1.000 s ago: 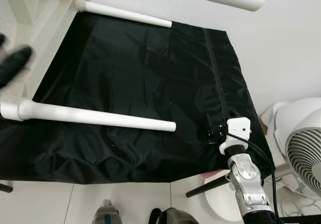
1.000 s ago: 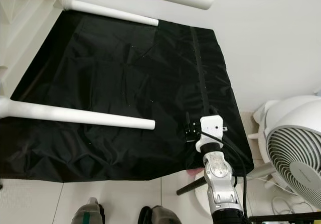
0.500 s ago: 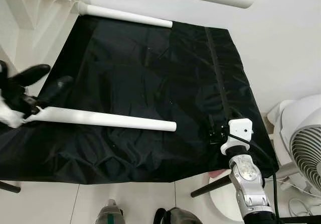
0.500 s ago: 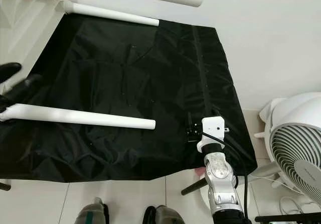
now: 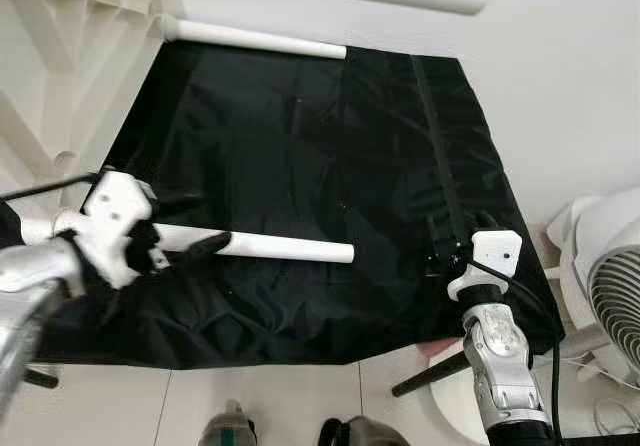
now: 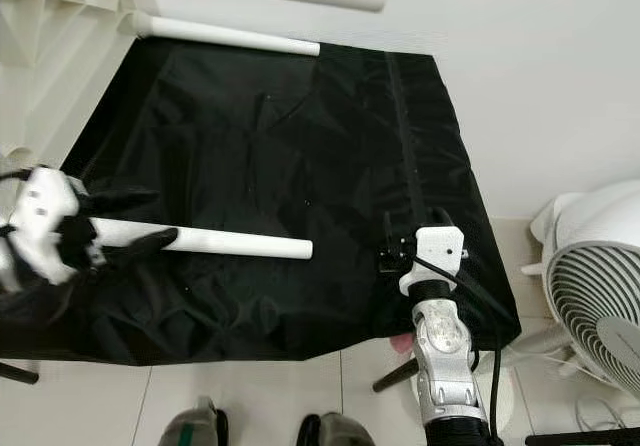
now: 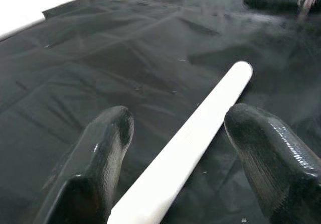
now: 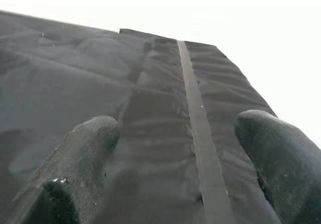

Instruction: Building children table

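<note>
Two white legs lie on the black cloth [image 5: 300,156]: near leg [image 5: 270,248], far leg [image 5: 255,38]. Your left gripper [image 7: 175,148] straddles the near leg, jaws released; right gripper [image 8: 175,158] hovers at the cloth's right edge, also released. Both legs look already joined to the white table top.

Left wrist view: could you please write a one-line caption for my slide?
Left hand open, its fingers on either side of a white table leg lying on black fabric.
</note>
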You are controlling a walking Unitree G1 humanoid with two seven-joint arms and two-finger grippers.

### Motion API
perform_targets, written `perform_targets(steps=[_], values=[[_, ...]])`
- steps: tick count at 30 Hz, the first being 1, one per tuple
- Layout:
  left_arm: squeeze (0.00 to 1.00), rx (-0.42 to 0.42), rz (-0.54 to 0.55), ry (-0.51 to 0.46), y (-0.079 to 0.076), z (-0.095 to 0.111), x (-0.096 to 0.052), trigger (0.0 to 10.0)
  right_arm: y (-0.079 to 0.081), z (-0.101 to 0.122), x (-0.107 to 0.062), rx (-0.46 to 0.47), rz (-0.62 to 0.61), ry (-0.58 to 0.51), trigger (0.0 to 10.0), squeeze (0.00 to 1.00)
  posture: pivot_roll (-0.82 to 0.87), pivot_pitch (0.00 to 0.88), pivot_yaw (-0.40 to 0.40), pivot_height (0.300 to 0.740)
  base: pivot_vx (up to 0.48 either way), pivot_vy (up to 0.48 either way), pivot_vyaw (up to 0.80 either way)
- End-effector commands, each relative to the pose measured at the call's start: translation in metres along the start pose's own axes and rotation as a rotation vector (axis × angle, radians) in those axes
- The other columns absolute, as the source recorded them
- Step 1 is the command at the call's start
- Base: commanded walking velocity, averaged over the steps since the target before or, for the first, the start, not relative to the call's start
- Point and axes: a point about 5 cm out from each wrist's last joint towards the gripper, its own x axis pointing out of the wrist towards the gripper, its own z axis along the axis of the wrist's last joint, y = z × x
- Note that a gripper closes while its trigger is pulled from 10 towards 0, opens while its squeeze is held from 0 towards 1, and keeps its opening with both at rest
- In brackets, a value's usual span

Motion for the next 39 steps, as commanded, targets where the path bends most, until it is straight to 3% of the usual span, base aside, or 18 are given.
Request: perform_targets(steps=[1, 4, 9, 13, 15, 18, 24, 27, 33, 39], values=[[0.00, 0.044, 0.109, 0.035, 0.008, -0.009, 0.005, 10.0, -0.003, -0.002, -0.005, 0.020, -0.027, 0.013, 10.0, 0.00, 0.19, 0.084, -0.026, 0.740, 0.000, 0.000, 0.00], [0.00, -0.038, 0.145, 0.042, 0.009, -0.013, 0.011, 10.0, -0.004, -0.002, -0.008, 0.016, -0.029, 0.016, 10.0, 0.00, 0.19, 0.083, -0.024, 0.740, 0.000, 0.000, 0.00], [0.00, -0.070, 0.192, -0.021, -0.004, -0.014, 0.029, 10.0, -0.005, -0.005, -0.014, -0.015, -0.050, 0.046, 10.0, 0.00, 0.17, 0.070, -0.023, 0.740, 0.000, 0.000, 0.00], [0.00, -0.080, 0.242, -0.028, -0.004, -0.015, 0.033, 10.0, -0.005, -0.005, -0.016, -0.028, -0.067, 0.051, 10.0, 0.00, 0.17, 0.066, -0.022, 0.740, 0.000, 0.000, 0.00], [0.00, -0.172, 0.352, -0.066, 0.000, -0.015, 0.039, 10.0, -0.003, -0.004, -0.018, -0.048, -0.089, 0.046, 10.0, 0.00, 0.16, 0.060, -0.021, 0.740, 0.000, 0.000, 0.00], [0.00, -0.214, 0.425, -0.099, 0.000, -0.012, 0.043, 10.0, 0.000, -0.002, -0.020, -0.049, -0.108, 0.042, 10.0, 0.00, 0.16, 0.052, -0.017, 0.740, 0.000, 0.000, 0.00], [0.00, -0.203, 0.489, -0.090, 0.002, -0.016, 0.047, 10.0, 0.006, -0.001, -0.023, -0.055, -0.108, 0.047, 10.0, 0.00, 0.15, 0.041, -0.013, 0.740, 0.000, 0.000, 0.00], [0.00, -0.139, 0.453, -0.058, 0.001, -0.019, 0.052, 10.0, 0.013, 0.000, -0.024, -0.085, -0.051, 0.037, 10.0, 0.00, 0.13, 0.035, -0.002, 0.740, 0.000, 0.000, 0.00], [0.00, -0.114, 0.430, -0.033, 0.005, -0.021, 0.056, 10.0, 0.013, 0.003, -0.023, -0.120, -0.011, 0.014, 10.0, 0.00, 0.11, 0.033, 0.009, 0.740, 0.000, 0.000, 0.00], [0.00, -0.190, 0.558, -0.066, 0.017, -0.021, 0.073, 10.0, -0.002, 0.008, -0.017, -0.142, -0.109, -0.001, 10.0, 0.00, 0.09, 0.028, 0.008, 0.740, 0.000, 0.000, 0.00]])
